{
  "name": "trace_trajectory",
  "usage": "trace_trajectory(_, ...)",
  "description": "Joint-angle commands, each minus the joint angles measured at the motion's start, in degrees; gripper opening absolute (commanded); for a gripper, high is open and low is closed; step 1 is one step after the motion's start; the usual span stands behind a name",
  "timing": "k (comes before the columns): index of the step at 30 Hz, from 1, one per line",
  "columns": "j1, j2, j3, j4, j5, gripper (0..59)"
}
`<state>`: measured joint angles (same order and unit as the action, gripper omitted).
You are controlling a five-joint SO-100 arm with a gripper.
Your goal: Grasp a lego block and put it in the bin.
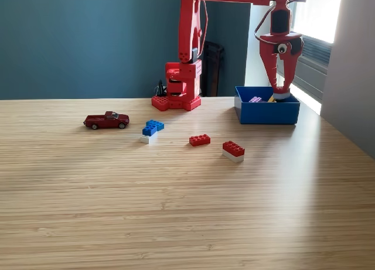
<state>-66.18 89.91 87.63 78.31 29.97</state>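
The blue bin point(268, 113) stands at the back right of the table in the exterior view. My red gripper point(282, 93) hangs point-down over the bin's right part, its tips at the rim's height. It is letting go of a red and white lego block point(282, 96), which sits just inside the bin's opening. Three more lego blocks lie on the table: a blue and white one point(151, 129), a red one point(200, 140), and a red one on a white one point(233, 150).
A dark red toy car point(106, 120) sits to the left of the blocks. The arm's red base point(177, 89) stands at the table's back edge. Pink point(255, 99) and yellow point(271, 98) pieces lie in the bin. A wall borders the right side.
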Motion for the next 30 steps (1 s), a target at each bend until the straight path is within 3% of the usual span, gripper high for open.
trace_trajectory(1,0.1,5.2,-0.4,-0.2,-0.4,27.7)
trace_trajectory(9,8.2,5.7,-2.0,-0.2,-2.7,25.4)
trace_trajectory(20,37.1,6.0,-2.1,-0.2,-15.6,24.6)
trace_trajectory(30,50.2,5.6,3.7,-0.3,-21.0,23.6)
